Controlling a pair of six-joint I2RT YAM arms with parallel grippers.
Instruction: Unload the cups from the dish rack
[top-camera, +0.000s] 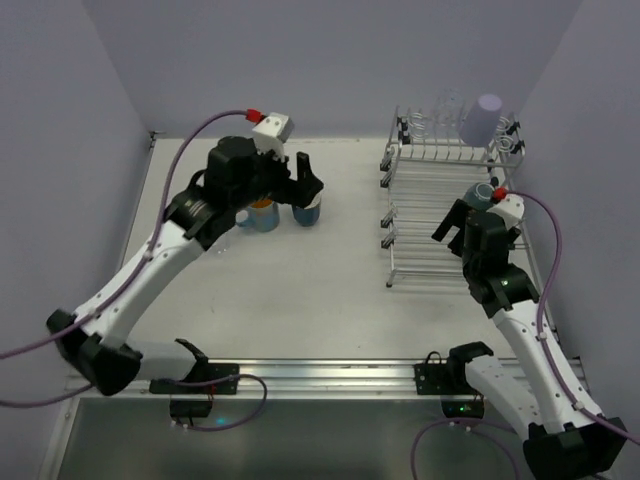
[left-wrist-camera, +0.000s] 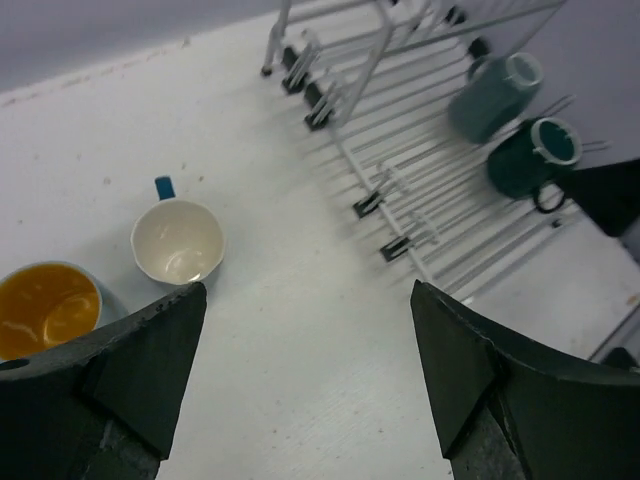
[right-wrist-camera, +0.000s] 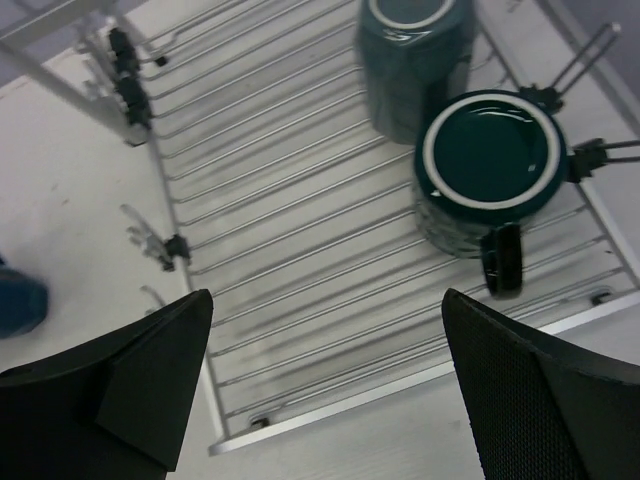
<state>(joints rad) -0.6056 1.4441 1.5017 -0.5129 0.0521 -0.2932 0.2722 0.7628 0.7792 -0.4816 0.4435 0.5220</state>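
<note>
Soft, even light — faint shadows
Right wrist: the teal cup beyond the fingers is blurred; the fingers are dark, soft-edged.

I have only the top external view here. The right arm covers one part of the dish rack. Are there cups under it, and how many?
Observer: Yes, two. In the right wrist view a dark teal mug with a handle and a teal cup behind it stand close together on the bars of the dish rack.
Operator: Thank you. At the left side the wrist hides one mug from me. What does it look like, and do the jaws touch it?
Observer: The left wrist view shows a mug that is white inside, upright on the table. The left jaws stand wide open, with nothing between them, and they do not touch it.
</note>
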